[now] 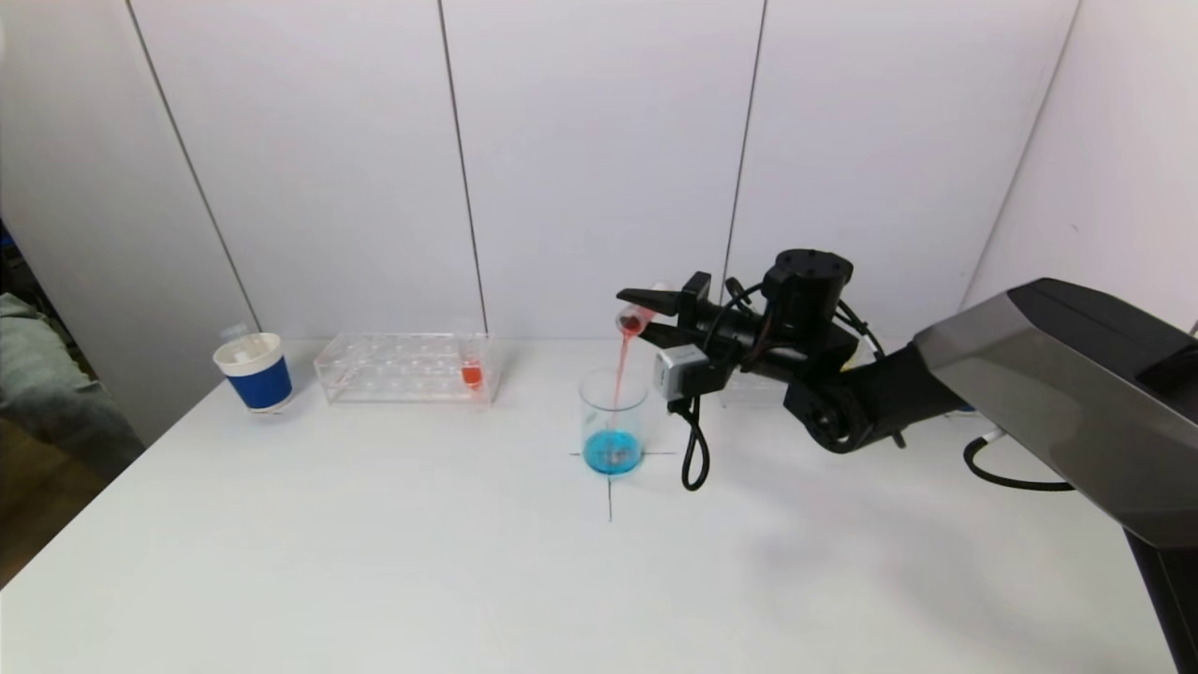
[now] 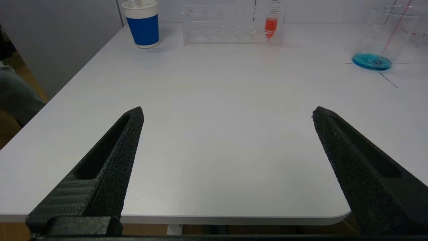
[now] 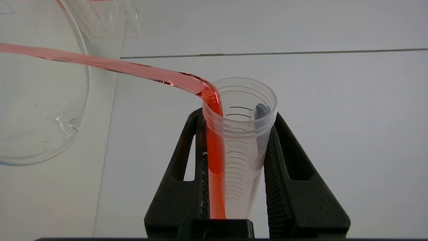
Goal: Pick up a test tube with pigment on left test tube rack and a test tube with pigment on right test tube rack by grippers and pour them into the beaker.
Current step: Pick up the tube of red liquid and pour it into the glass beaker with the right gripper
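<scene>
Right of centre in the head view, the right gripper holds a test tube tipped nearly level, mouth toward frame left, above the beaker. In the right wrist view the tube sits squarely between the two black fingers, pinched on both sides below its threaded rim. A thin red stream runs from the mouth into the beaker, which stands on a cross mark at frame centre with blue liquid in its bottom.

The left gripper is held well above the table's near edge, jaws spread wide on nothing. At upper left stand the clear left test tube rack, one orange-filled tube at its right end, and a blue paper cup.
</scene>
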`<state>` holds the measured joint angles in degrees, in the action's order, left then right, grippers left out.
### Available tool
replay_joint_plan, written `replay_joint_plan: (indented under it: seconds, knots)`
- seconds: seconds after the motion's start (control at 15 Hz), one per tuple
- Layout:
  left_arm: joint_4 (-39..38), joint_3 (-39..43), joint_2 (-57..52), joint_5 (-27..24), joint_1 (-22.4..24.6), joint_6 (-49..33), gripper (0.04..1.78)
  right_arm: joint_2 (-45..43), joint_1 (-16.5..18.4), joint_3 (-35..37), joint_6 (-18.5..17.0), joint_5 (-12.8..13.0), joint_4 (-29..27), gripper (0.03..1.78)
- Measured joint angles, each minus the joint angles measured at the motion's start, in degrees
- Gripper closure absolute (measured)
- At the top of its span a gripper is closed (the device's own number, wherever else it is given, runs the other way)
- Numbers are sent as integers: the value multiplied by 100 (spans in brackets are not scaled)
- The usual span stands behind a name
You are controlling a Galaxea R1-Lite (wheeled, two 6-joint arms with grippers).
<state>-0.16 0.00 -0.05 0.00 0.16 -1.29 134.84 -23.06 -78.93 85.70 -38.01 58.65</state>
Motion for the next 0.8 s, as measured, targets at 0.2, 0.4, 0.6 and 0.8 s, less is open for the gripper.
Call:
replay_joint_plan:
  seconds: [0.2,0.4,0.6,0.8]
  knots:
    - [0,0,0,0,0,2,6,0,-6,0,126,1,-24,129]
    - [0,0,0,0,0,0,6,-2,-2,0,300,1,-99,129]
    - [0,0,0,0,0,0,6,-5,0,-15,499,11,-262,129]
    - [0,0,0,0,0,-2,6,-17,0,-23,658,34,-304,129]
